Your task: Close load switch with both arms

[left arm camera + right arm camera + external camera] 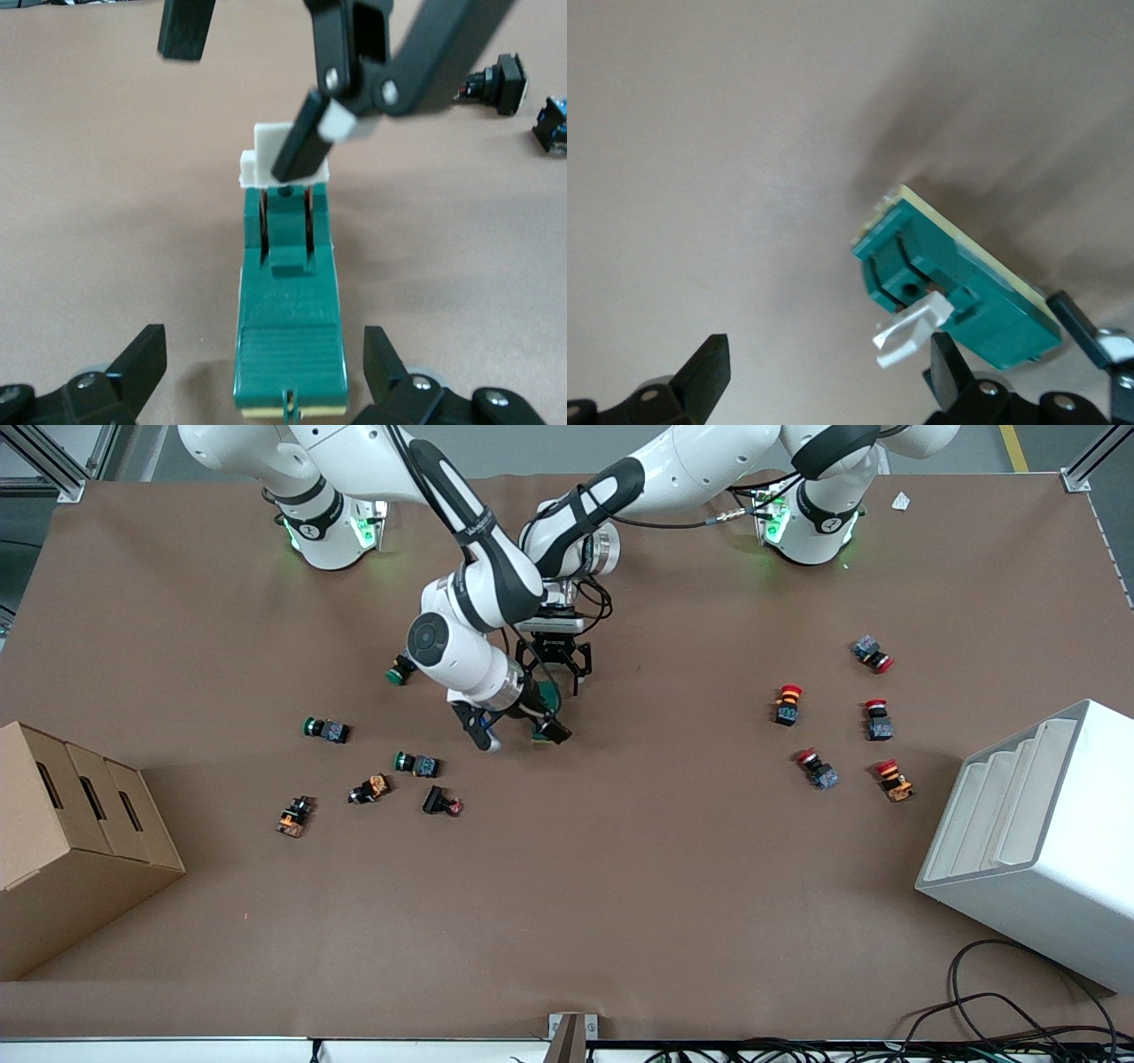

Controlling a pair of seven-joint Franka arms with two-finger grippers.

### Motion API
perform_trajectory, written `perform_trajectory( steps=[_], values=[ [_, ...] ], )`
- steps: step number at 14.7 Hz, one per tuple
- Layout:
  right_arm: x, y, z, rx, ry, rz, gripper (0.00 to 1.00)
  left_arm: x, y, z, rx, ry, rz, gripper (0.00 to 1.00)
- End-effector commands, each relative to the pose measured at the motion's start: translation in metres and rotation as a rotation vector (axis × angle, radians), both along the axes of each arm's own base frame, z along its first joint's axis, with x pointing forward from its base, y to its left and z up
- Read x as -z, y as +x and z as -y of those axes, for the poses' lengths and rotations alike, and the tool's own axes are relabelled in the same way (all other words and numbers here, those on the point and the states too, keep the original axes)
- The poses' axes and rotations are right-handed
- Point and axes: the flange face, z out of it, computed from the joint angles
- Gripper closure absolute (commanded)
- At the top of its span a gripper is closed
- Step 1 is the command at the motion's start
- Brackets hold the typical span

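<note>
- On the brown table (620,886), near its middle and a little toward the robots' bases, both arms meet over one small part; a cardboard box (75,841) stands at the right arm's end and a white tray rack (1045,833) at the left arm's end.
- Green-capped pushbuttons (326,729) lie toward the right arm's end, and red-capped pushbuttons (787,702) toward the left arm's end, all well apart from the work.
- The left pincer (553,669) hangs low over the table with its fingers spread wide; in the left wrist view one finger (133,367) stands at each side of the switch body and neither touches it.
- The right pincer (518,735) is open too; one of its fingers (306,142) rests against the white lever tab (266,159), the other is apart.
- The load switch (288,310), dark green, lies flat on the table between the left fingers, and its tab seems raised.
- My judgement: the closing step is in hand. Next the left fingers should clamp the body to hold it steady, while the right finger pushes the tab down until it seats.
</note>
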Motion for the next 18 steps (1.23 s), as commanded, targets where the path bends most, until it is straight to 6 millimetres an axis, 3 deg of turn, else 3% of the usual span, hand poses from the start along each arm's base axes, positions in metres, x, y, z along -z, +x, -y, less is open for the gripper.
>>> perform_trajectory(
  steps=[1, 6, 11, 13, 15, 18],
  values=[
    [0.018, 0.009, -0.007, 0.007, -0.001, 0.010, 0.00, -0.006, 0.008, 0.005, -0.004, -0.020, 0.025, 0.01],
    [0.029, 0.032, -0.004, 0.021, -0.011, 0.032, 0.00, -0.004, 0.013, 0.002, -0.014, -0.013, 0.026, 0.01],
    [0.039, 0.069, 0.015, 0.041, -0.026, 0.052, 0.00, -0.009, 0.016, 0.004, -0.003, -0.005, 0.035, 0.01],
    [0.029, 0.093, 0.036, 0.058, -0.001, -0.010, 0.00, -0.011, 0.018, 0.003, 0.007, 0.028, 0.031, 0.02],
    [0.015, 0.105, 0.048, 0.032, 0.012, -0.077, 0.00, -0.019, 0.020, 0.005, -0.009, 0.019, 0.030, 0.02],
    [-0.001, 0.132, 0.092, -0.076, -0.119, -0.063, 0.00, -0.043, 0.021, 0.010, -0.060, -0.006, 0.010, 0.01]
  ],
)
